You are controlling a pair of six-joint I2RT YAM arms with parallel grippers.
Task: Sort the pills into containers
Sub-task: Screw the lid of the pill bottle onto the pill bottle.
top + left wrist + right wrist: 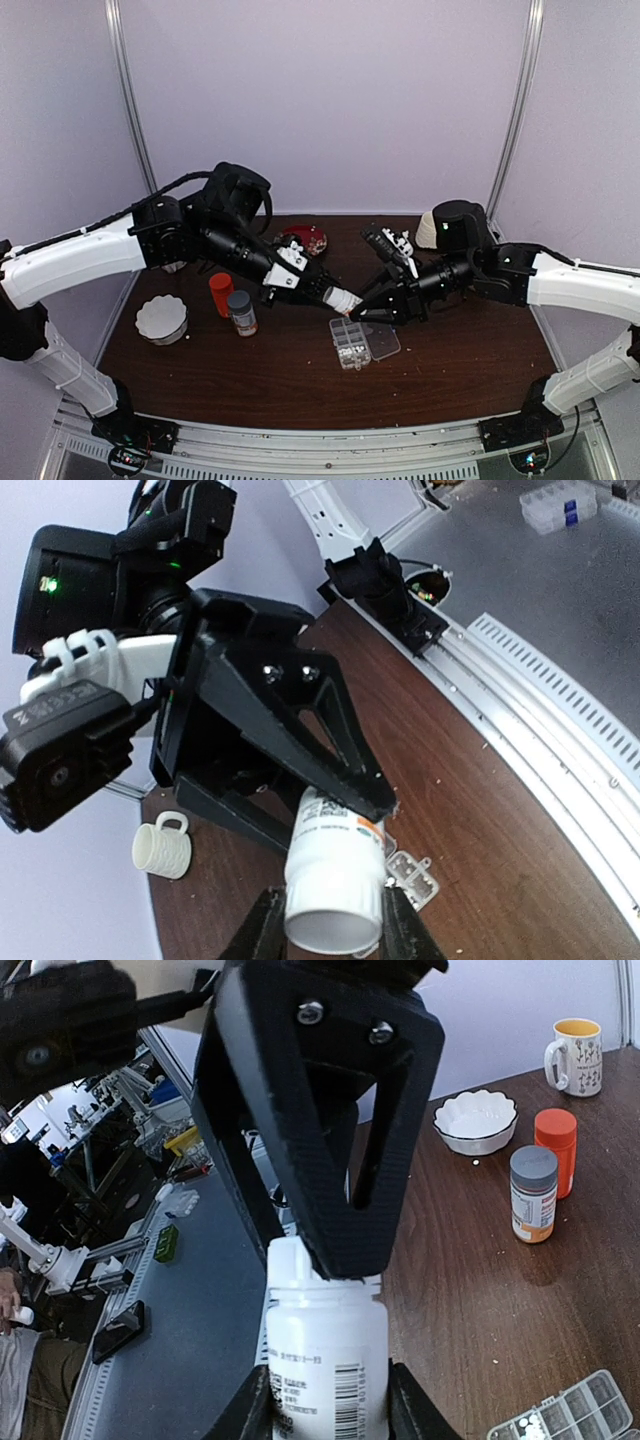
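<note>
One small white bottle hangs between my two grippers above the table. My left gripper is shut on one end of it; the left wrist view shows that gripper with the bottle between its fingers. My right gripper is shut on the labelled body; the right wrist view shows that gripper holding the bottle, with its neck under the left gripper's finger. The clear organizer box lies open just below, with whitish pills in some cells. The box also shows in the right wrist view.
An orange bottle and a grey-capped bottle stand left of centre. A white scalloped bowl sits at the left. A red dish and a white mug are at the back. The organizer's lid lies flat to its right.
</note>
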